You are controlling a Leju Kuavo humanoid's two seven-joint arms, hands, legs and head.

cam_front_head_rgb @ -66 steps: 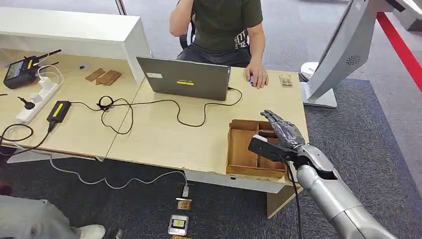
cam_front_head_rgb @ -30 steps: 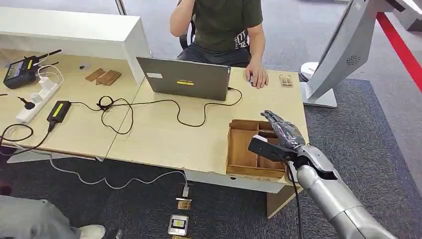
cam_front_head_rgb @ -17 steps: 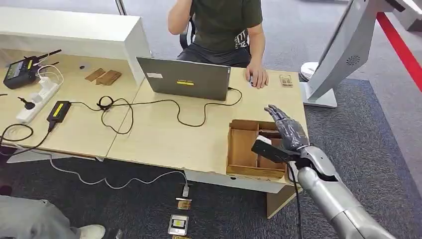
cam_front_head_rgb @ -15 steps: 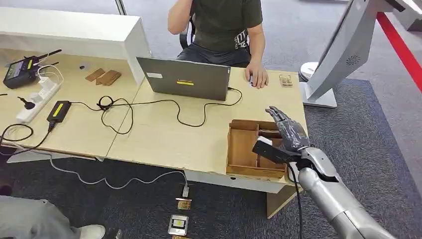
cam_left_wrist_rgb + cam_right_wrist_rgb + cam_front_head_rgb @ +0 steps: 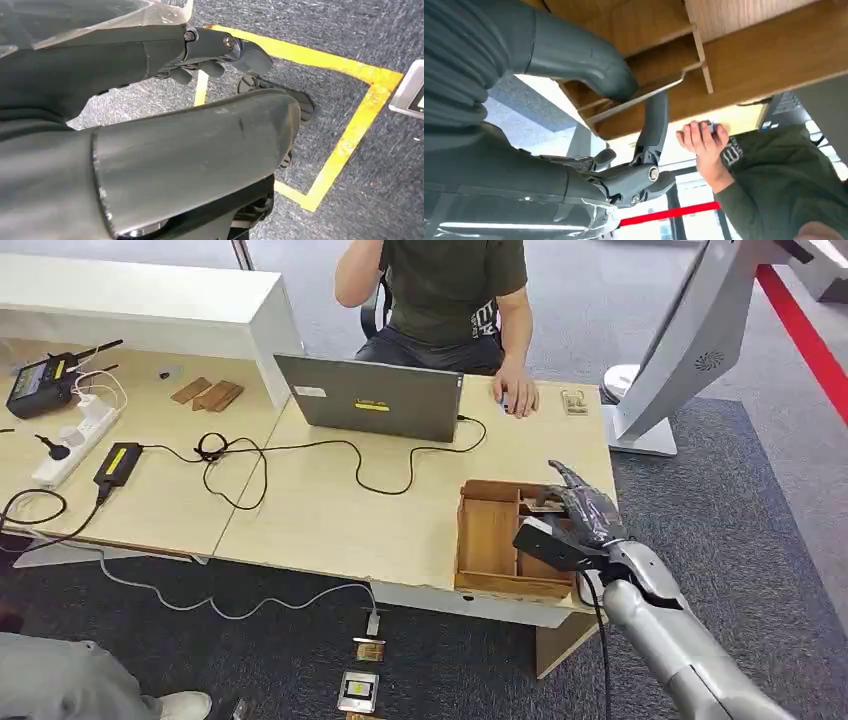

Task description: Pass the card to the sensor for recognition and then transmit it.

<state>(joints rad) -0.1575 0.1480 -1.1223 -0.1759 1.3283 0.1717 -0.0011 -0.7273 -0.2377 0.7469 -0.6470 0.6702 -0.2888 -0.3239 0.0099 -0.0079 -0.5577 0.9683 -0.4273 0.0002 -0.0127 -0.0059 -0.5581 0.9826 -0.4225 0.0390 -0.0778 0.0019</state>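
A wooden box (image 5: pixel 487 536) with several compartments stands at the table's near right corner. A thin pale card (image 5: pixel 636 98) leans slantwise in one of its right compartments; its pale edge (image 5: pixel 545 506) peeks out beside my hand in the head view. My right hand (image 5: pixel 574 522) reaches down into that compartment, fingers apart. The thumb (image 5: pixel 589 57) lies on one side of the card's edge and a bent finger (image 5: pixel 656 120) on the other. I cannot tell whether they touch it. My left hand (image 5: pixel 210 55) hangs over the floor, holding nothing.
A person (image 5: pixel 450 285) sits behind the table with one hand (image 5: pixel 520 398) near a grey laptop (image 5: pixel 372 398). Cables, a power strip (image 5: pixel 75 440) and a black adapter lie at the left. A white kiosk (image 5: pixel 680 350) stands right. A small cabled device (image 5: pixel 357 690) lies on the floor.
My right hand has sunk from above the box into its right compartments and drawn a little nearer. The person's raised arm has shifted slightly.
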